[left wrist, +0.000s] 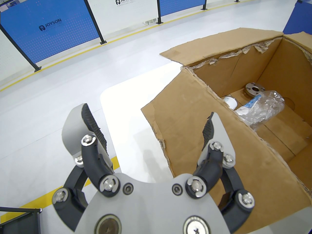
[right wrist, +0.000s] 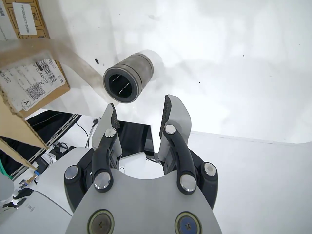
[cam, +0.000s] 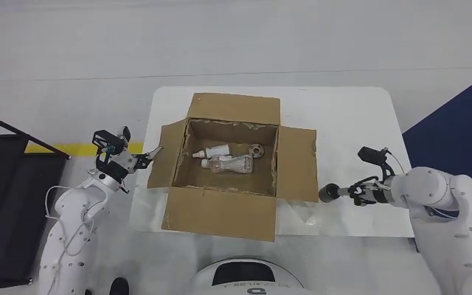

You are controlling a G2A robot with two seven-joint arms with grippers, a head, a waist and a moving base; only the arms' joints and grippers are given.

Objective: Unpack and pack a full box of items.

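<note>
An open cardboard box (cam: pixel 221 214) stands in the middle of the white table (cam: pixel 346 118), flaps spread outward. Inside lie a white bottle (cam: pixel 214 152), a crumpled clear plastic bottle (cam: pixel 230 166) and a metal flange (cam: pixel 255 150); the left wrist view shows the flange (left wrist: pixel 254 89) and clear bottle (left wrist: pixel 263 105) too. My left gripper (cam: pixel 150 156) hovers open beside the box's left flap (left wrist: pixel 195 127), its fingers (left wrist: pixel 148 115) holding nothing. A grey metal cylinder (cam: pixel 327 193) stands upright on the table right of the box. My right gripper (right wrist: pixel 140 105) is open just short of that cylinder (right wrist: pixel 128 77), apart from it.
The box's right flap (right wrist: pixel 24 49) overhangs the table close to the cylinder. A black frame (cam: pixel 15 184) stands on the floor left of the table, and a blue panel (cam: pixel 442 125) is at the far right. Bare tabletop lies right of and behind the box.
</note>
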